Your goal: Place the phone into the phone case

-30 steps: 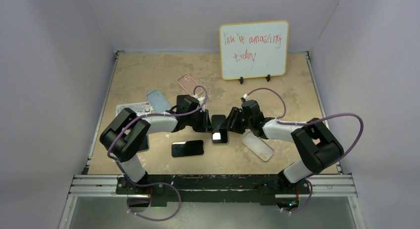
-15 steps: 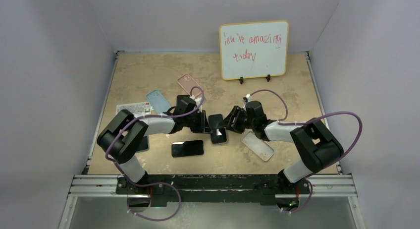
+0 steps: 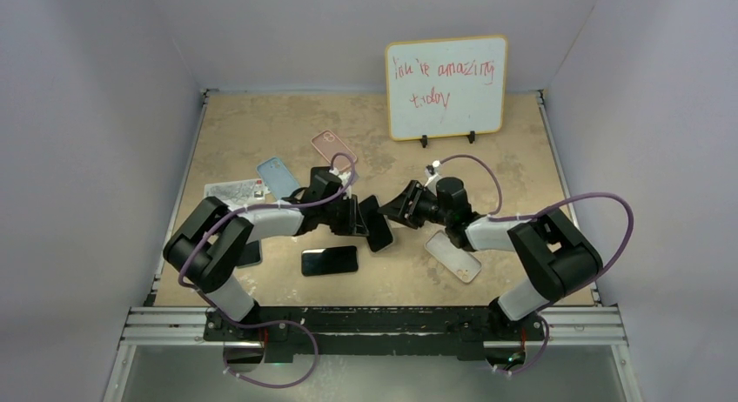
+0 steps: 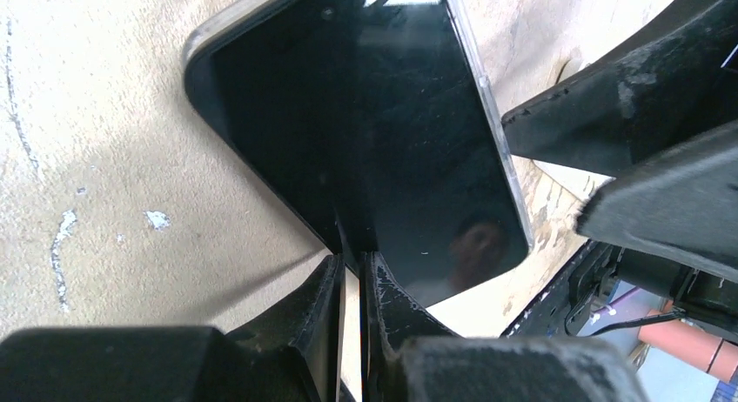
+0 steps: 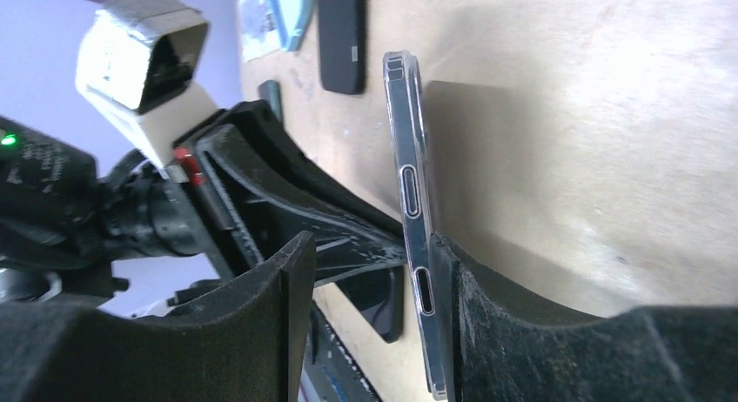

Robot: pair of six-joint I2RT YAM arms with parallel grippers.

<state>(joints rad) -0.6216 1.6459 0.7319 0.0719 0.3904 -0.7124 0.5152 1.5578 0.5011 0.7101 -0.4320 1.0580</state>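
A black phone (image 3: 377, 223) with a clear case round its rim is held tilted on edge above the table's middle. In the left wrist view the phone's dark screen (image 4: 374, 132) fills the middle of the frame and the clear rim (image 4: 496, 132) runs along its right side. My left gripper (image 3: 359, 217) is shut on the phone's lower edge (image 4: 352, 261). My right gripper (image 3: 394, 208) is open (image 5: 370, 276). Its right finger (image 5: 496, 324) touches the clear case's edge (image 5: 414, 202), and its left finger (image 5: 270, 315) stands apart.
A second black phone (image 3: 330, 260) lies flat near the front. A clear case (image 3: 452, 256) lies under the right arm. A blue case (image 3: 278, 177), a pink case (image 3: 334, 149) and a patterned packet (image 3: 231, 191) lie at the left back. A whiteboard (image 3: 446, 87) stands at the back.
The phone has moved a little left and tipped from nearly flat up onto its edge in my left gripper. My right gripper has moved up and slightly toward the back.
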